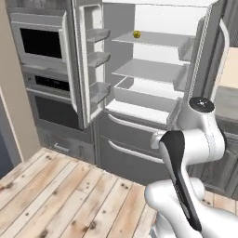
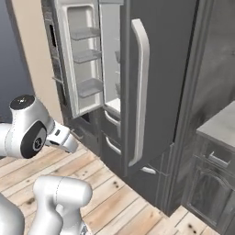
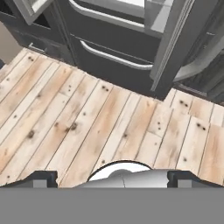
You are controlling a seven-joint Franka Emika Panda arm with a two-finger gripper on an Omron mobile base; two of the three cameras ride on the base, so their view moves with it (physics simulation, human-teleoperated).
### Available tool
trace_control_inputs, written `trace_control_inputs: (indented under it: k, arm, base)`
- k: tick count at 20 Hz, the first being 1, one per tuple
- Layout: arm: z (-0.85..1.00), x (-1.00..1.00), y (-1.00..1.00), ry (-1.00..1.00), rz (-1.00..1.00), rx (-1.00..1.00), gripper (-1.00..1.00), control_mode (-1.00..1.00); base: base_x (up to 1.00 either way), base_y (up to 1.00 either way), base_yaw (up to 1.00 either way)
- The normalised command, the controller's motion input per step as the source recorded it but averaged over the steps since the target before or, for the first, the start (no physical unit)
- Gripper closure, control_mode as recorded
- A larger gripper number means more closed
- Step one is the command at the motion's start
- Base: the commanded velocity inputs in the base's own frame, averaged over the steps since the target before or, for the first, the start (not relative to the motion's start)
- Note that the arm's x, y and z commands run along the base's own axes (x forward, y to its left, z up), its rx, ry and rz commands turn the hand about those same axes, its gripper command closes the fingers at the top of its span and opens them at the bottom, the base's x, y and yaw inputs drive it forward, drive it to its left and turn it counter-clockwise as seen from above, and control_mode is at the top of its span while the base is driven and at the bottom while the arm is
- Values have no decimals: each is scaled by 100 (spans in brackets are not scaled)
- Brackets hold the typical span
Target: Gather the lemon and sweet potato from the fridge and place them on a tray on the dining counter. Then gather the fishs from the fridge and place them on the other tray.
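the fridge (image 1: 153,79) stands with the left door swung wide and the right one partly open, so its shelves can be reached. the arm is folded low at five o'clock, the gripper (image 3: 112,177) aimed at the floor with jaws spread wide, holding nothing (likely idle before reaching). the lemon (image 1: 136,34) sits on the top shelf, at twelve o'clock.

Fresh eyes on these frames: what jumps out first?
The fridge stands wide open in the left base view, its white shelves nearly bare, with one small yellow lemon alone on the top shelf. In front of it the white arm is folded low over the wooden floor. In the hand view the gripper is open and holds nothing, looking down at the planks before the fridge's drawers.
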Motion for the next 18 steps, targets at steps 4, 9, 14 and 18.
trace_control_inputs:
  k: [4, 9, 14, 18]
  arm:
    - [0, 0, 0, 0, 0, 0, -100, 100]
    - [0, 0, 0, 0, 0, 0, -100, 100]
    - [0, 0, 0, 0, 0, 0, -100, 100]
    - [0, 0, 0, 0, 0, 0, -100, 100]
  base:
    - [44, 63, -39]
    - [42, 47, -39]
    - [41, 43, -39]
    - [42, 35, -38]
